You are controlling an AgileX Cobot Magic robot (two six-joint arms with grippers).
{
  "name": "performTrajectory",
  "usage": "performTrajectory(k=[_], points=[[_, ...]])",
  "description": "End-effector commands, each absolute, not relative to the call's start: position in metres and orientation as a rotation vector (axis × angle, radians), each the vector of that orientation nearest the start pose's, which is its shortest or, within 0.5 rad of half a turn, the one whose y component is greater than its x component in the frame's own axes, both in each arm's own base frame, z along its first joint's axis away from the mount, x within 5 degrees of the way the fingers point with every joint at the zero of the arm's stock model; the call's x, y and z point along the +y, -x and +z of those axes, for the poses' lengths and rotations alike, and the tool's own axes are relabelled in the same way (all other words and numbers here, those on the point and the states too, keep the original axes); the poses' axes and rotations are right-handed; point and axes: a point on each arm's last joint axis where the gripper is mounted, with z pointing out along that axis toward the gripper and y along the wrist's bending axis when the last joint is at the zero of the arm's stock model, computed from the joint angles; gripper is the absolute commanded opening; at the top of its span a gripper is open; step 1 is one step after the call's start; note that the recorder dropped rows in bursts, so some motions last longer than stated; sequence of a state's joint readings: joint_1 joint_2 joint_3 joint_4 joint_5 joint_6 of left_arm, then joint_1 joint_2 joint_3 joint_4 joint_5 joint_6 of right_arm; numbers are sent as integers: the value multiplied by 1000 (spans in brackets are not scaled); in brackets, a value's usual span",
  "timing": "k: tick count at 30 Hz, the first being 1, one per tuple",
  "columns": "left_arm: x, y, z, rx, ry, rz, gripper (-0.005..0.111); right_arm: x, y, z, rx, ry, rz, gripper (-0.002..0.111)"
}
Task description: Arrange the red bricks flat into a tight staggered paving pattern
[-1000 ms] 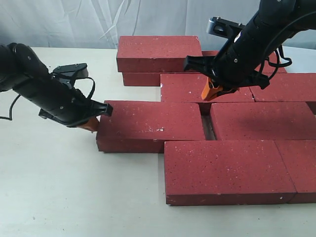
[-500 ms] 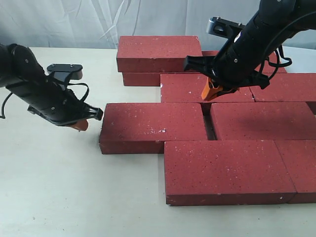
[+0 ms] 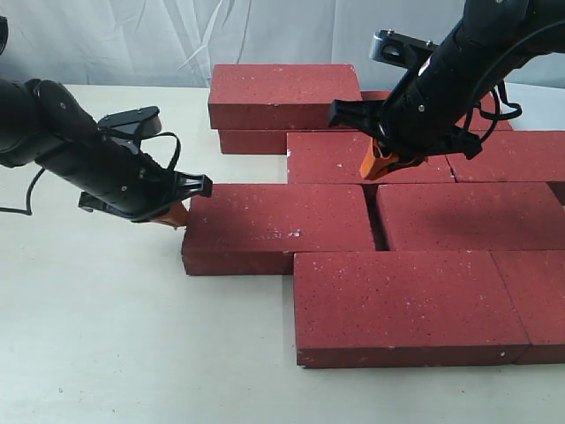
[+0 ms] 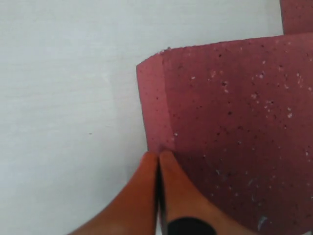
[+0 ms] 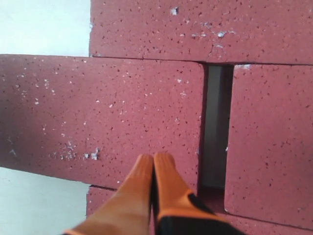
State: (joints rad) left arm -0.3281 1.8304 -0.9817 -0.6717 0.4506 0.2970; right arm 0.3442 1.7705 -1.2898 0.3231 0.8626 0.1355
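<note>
Several red bricks lie flat in staggered rows. The middle-row left brick (image 3: 274, 225) has a narrow gap (image 3: 374, 221) to its right-hand neighbour (image 3: 468, 216). My left gripper (image 3: 179, 217) is shut, and its orange fingertips (image 4: 166, 159) press against that brick's left end face (image 4: 155, 115). My right gripper (image 3: 372, 166) is shut with nothing in it and hovers over the second-row brick (image 3: 340, 157), near the gap (image 5: 215, 127). In the right wrist view its tips (image 5: 154, 159) point at the left brick's top (image 5: 112, 107).
Two bricks are stacked at the back (image 3: 284, 93). The front row holds a long brick (image 3: 406, 305) and another (image 3: 537, 305) cut off by the right edge. A white cloth hangs behind. The pale table (image 3: 88, 336) stretches out to the left and front.
My left gripper drew back, then returned to the brick's left end. The brick has slid a little to the right and the gap has narrowed. The right arm has stayed still.
</note>
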Motion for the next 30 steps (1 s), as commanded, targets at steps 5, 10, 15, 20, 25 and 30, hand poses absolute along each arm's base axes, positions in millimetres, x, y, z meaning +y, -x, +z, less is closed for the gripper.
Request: performTrajectory(k=[5, 10, 15, 20, 25, 30], points=[[-146, -315, 151, 2735, -46, -612, 0, 142, -336, 234, 2846, 52, 497, 0], [-140, -316, 149, 2732, -189, -509, 0, 142, -336, 234, 2846, 52, 497, 0], [-129, -321, 149, 2727, -167, -455, 0, 142, -336, 234, 2846, 52, 497, 0], [-131, -321, 150, 2733, -14, -546, 0, 142, -337, 235, 2834, 49, 498, 0], [-134, -321, 139, 2768, 57, -585, 0, 142, -338, 235, 2832, 49, 498, 0], [-136, -321, 123, 2823, 99, -601, 0, 142, -338, 235, 2832, 49, 498, 0]])
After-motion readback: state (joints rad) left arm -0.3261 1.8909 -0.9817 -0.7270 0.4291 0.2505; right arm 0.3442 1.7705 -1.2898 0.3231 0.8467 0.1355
